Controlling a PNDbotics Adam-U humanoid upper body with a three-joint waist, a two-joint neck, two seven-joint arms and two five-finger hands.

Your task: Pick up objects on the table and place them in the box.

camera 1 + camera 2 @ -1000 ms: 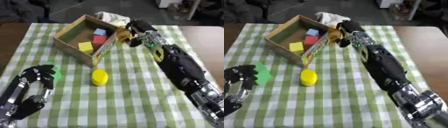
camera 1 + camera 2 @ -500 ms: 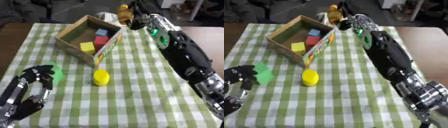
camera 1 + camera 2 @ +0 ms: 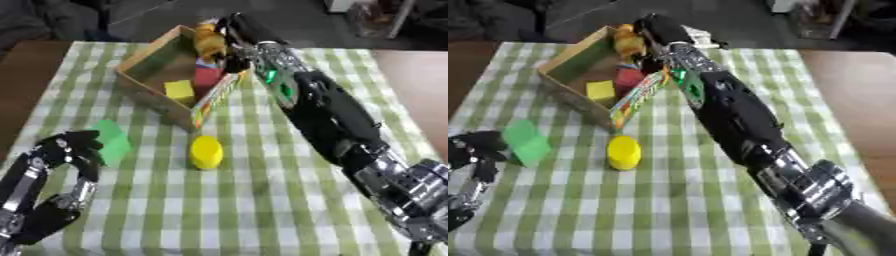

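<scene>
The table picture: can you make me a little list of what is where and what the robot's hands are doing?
box: cardboard box at the far left of the checked table
in the box: a yellow block and a red block
right hand: right hand over the box, fingers curled round a yellow-orange thing
left hand: left hand idle at the near left, fingers curled, holding nothing
still on the table: a yellow round piece in front of the box, a green piece next to the left hand
</scene>
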